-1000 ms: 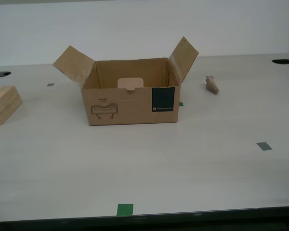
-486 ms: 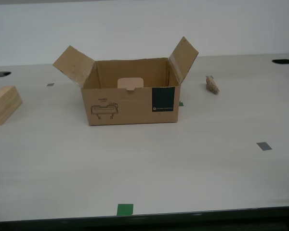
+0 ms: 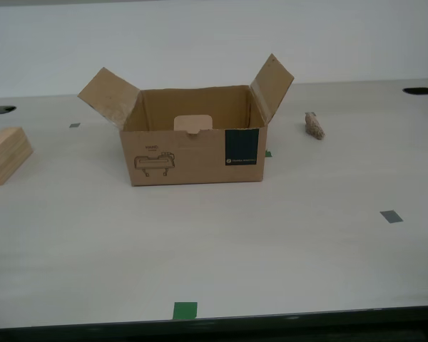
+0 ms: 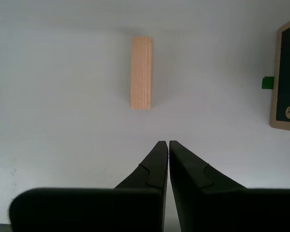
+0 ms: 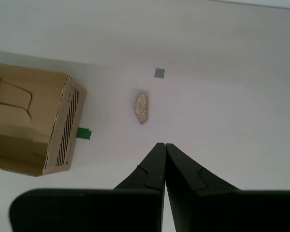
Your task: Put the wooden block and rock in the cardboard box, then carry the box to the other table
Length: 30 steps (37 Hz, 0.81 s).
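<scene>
At twelve o'clock ahead of my second gripper (image 4: 165,143), whose fingers are clenched on nothing, the wooden block (image 4: 141,72) lies lengthwise along the approach, while the rock (image 5: 141,108) sits at eleven o'clock from my clenched, empty first gripper (image 5: 162,145), both outside the cardboard box (image 3: 192,146) on the counter (image 3: 271,242).

Box (image 3: 196,153): brown cardboard, standing upright mid-table, both side flaps splayed outward, interior seen empty. Dark label and line drawing are facing the camera. Block (image 3: 5,154): pale wood, lying flat toward the exterior view's left. Rock (image 3: 314,125): small, mottled, lying at the exterior view's right, clear of the box.
</scene>
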### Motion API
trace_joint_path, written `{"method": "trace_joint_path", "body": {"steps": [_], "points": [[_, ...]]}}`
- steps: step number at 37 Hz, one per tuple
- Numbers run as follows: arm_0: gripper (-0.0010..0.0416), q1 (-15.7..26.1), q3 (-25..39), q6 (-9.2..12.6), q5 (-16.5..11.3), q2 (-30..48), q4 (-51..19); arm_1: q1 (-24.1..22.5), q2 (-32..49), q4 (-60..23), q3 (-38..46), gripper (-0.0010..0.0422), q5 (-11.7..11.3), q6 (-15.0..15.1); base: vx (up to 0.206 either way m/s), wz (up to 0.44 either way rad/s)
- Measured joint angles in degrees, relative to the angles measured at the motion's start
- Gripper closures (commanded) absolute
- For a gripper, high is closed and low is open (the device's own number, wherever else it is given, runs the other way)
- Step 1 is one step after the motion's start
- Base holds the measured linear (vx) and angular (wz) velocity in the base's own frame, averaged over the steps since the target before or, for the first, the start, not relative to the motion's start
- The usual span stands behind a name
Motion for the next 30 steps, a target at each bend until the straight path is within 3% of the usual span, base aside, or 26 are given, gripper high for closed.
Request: {"method": "trace_joint_path", "body": {"steps": [30], "points": [[0.0405,0.04,0.0,0.37,0.0,0.0,1.22,0.02,-0.02,0.26,0.0,0.0412,0.0,-0.31,0.0,0.0]]}}
